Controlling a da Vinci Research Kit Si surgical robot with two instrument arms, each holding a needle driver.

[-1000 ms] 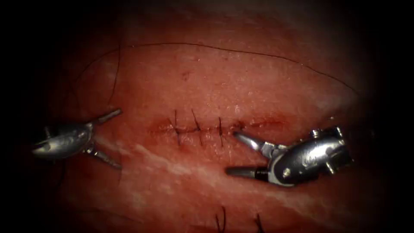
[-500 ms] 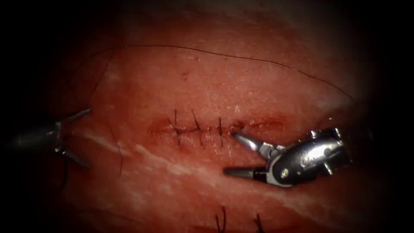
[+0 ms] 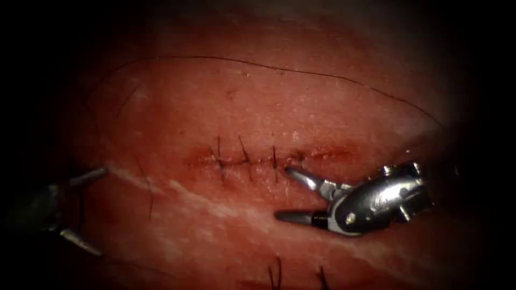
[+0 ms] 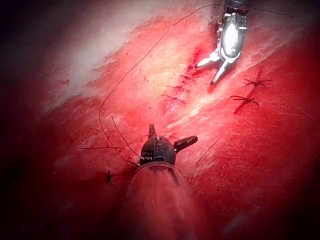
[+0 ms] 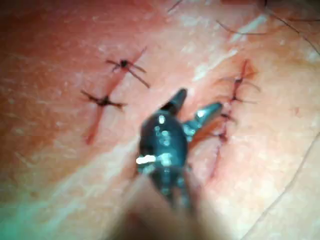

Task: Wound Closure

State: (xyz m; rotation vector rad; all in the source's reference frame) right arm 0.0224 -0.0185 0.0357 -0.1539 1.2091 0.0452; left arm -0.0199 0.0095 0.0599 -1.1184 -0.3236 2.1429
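The cut [image 3: 269, 159] runs across the middle of the tissue [image 3: 301, 107], crossed by four dark stitches [image 3: 246, 157]. No needle can be made out. A long thread [image 3: 301, 72] arcs over the tissue above the cut and trails down its left side. The right tool [image 3: 293, 194] sits just below the cut's right end, its jaws spread wide and empty, the upper one touching the cut. The left tool [image 3: 86, 212] hangs well to the left, jaws apart, gripping nothing.

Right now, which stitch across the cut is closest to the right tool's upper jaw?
The third stitch from the left, of four; the right tool, jaws open and empty, has its upper tip just right of it.
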